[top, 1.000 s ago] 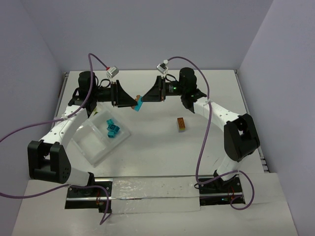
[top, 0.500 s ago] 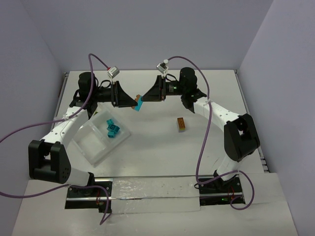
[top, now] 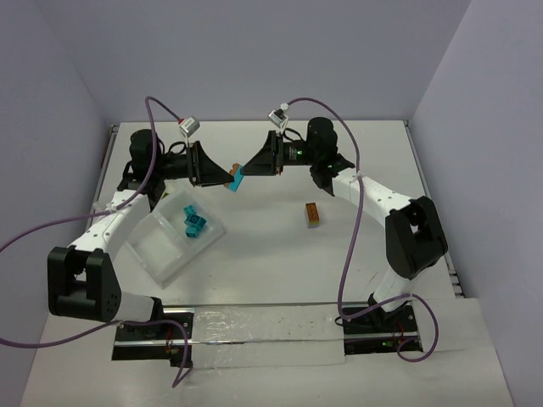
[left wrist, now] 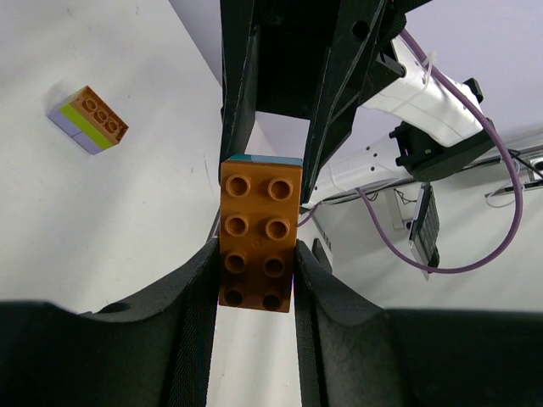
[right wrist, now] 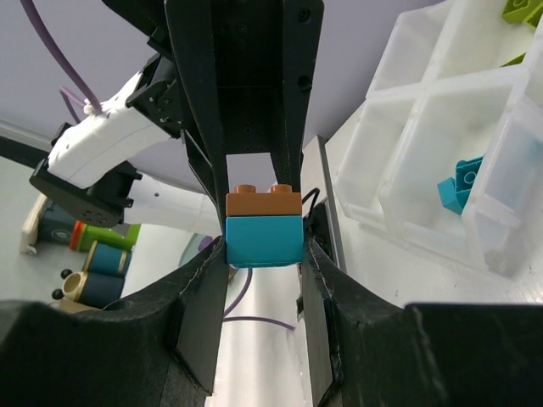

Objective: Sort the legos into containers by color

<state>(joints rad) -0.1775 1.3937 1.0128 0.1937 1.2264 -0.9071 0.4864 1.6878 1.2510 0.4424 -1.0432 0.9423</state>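
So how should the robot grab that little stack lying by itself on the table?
Probably best to pinch the loose stack across its two long flat sides, coming straight down from above. It lies alone on the table with room all round. Its long sides look smooth, while the studded orange face would give a poorer hold.

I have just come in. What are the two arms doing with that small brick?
Both arms meet above the table on one two-colour stack. The left claw grips its orange brick, the right claw its teal brick, as if to pull them apart. Loose teal bricks lie in one compartment of the clear tray. A second stack waits on the table.
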